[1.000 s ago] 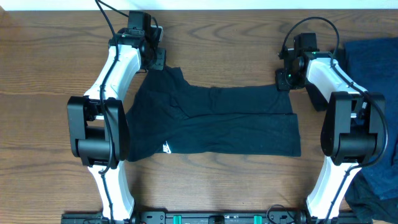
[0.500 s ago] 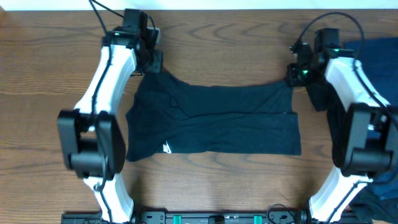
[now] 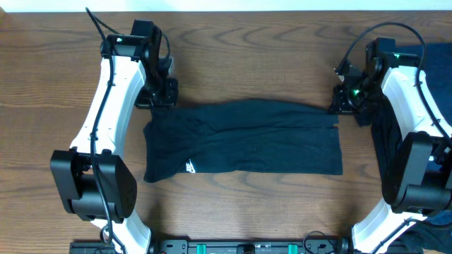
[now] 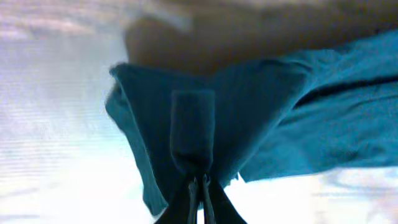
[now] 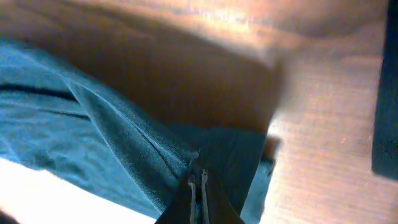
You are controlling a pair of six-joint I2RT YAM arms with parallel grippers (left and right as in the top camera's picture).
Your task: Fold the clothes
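Note:
The dark T-shirt lies across the middle of the table as a wide band, its small white logo near the front left. My left gripper is shut on the shirt's far left corner, and in the left wrist view the cloth hangs from its closed jaws. My right gripper is shut on the far right corner, and in the right wrist view the fabric drapes from the closed jaws. The far edge is folded toward the front.
More dark blue clothes lie piled at the table's right edge, behind and beside my right arm, running down to the front right corner. Bare wooden table shows behind the shirt.
Both grippers have moved toward the front with the shirt's far corners. The far edge has come forward over the shirt, so the visible cloth is now a narrower band.

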